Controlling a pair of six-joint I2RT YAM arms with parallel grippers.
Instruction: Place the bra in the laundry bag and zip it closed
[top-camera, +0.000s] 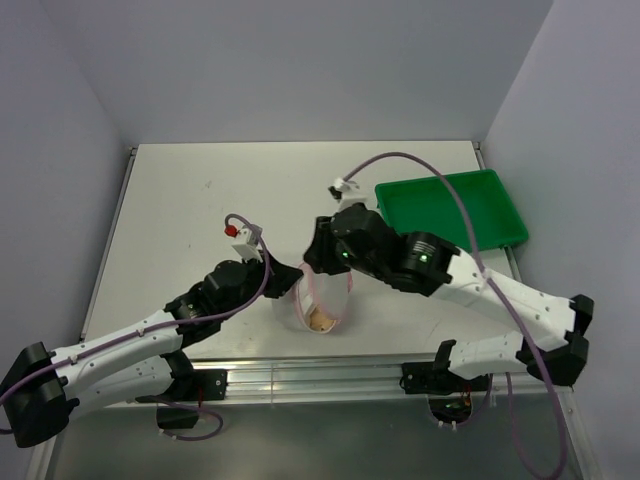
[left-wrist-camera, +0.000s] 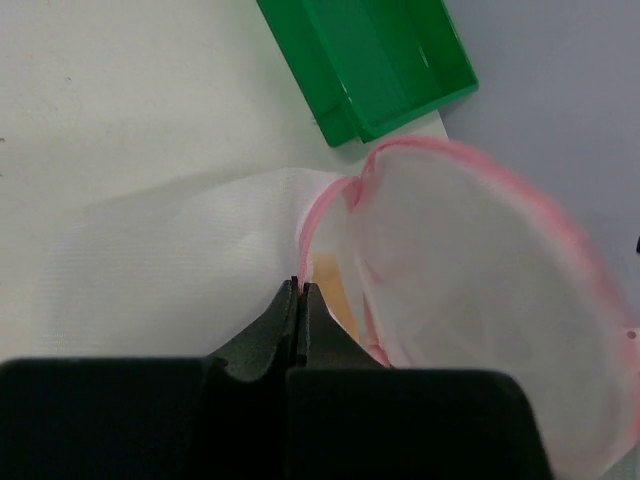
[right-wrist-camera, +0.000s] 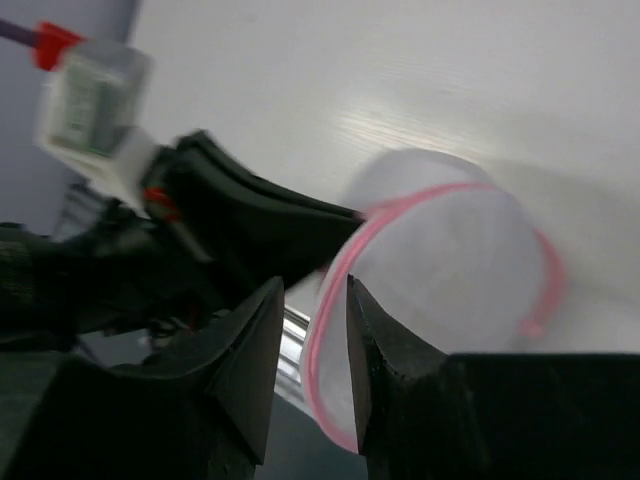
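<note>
In the top view, the bag (top-camera: 318, 300) stands close to the near edge of the table (top-camera: 200, 200), and the tan bra (top-camera: 320, 320) lies inside it. The green tray (top-camera: 450, 210) is well apart, at the far right.

In the left wrist view, the left gripper (left-wrist-camera: 301, 288) is pressed together on the bag's pink rim. The mouth is unzipped.

In the right wrist view, the right gripper (right-wrist-camera: 310, 330) shows a narrow gap, and the pink rim runs through it. I cannot tell if it pinches the rim.
</note>
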